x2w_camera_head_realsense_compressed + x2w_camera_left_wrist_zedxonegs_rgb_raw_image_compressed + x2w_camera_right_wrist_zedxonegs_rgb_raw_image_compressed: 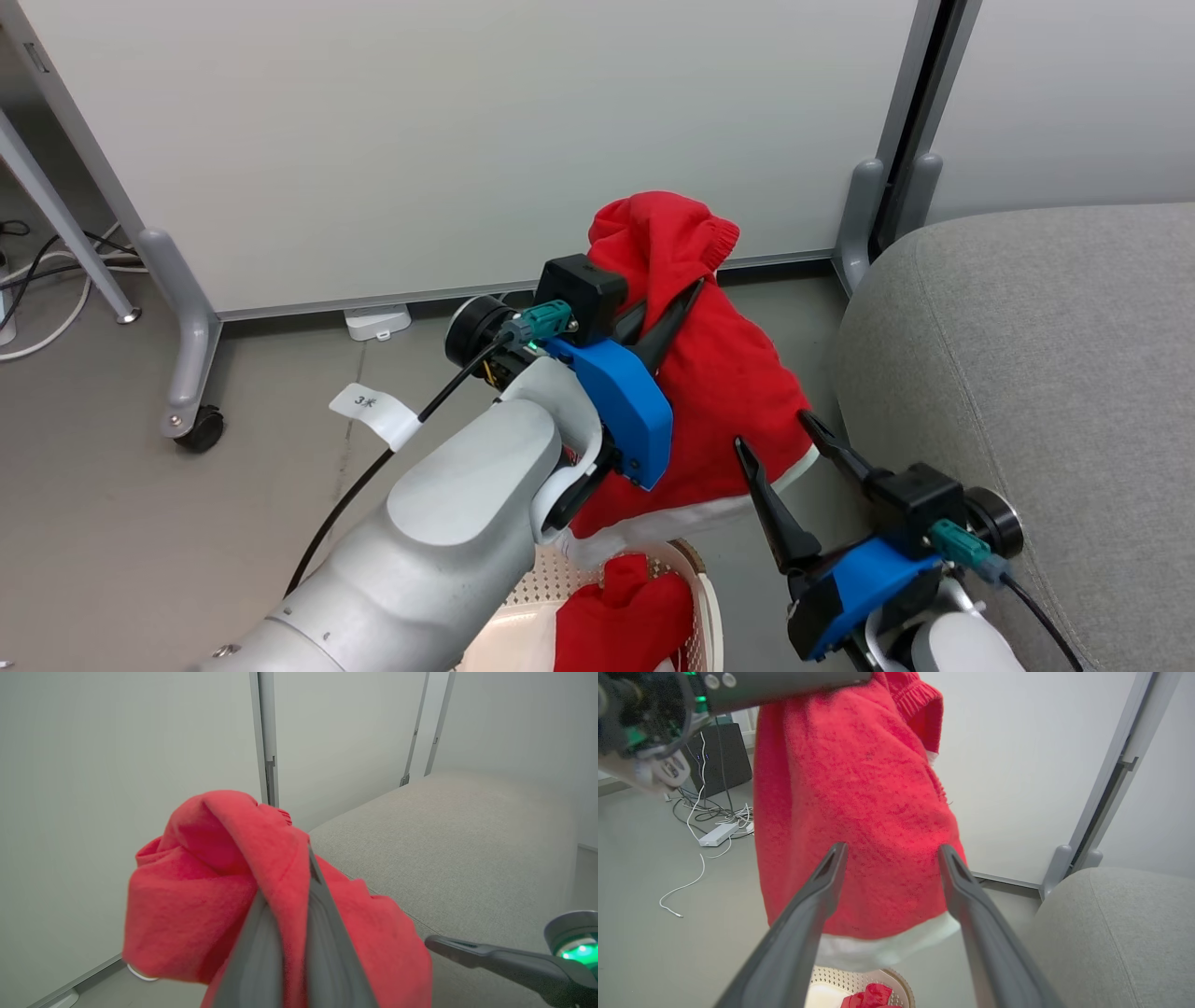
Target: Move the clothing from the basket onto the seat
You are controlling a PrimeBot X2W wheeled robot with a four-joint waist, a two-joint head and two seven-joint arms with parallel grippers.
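Our left arm (pixel 448 523) ran from the lower left of the head view toward the centre. There the left gripper (pixel 677 303) was pinched tight on the upper folds of the red knit piece (pixel 719 392). The piece hung free, its white trim just above the basket (pixel 705 597) at the bottom edge. We judged the high hold was meant to lift the hem clear of the rim before carrying it across. Inside the basket lay a second red garment (pixel 616 616), not yet taken up.

To the right of the hanging cloth, the right gripper (pixel 771 429) stood with its fingers wide apart and gripping nothing. It was close to the hem, probably ready to steady it, though we could not tell whether a fingertip brushed the cloth. The seat (pixel 1027 373) took up the right side.

We counted two garments, two grippers, one basket and one seat.
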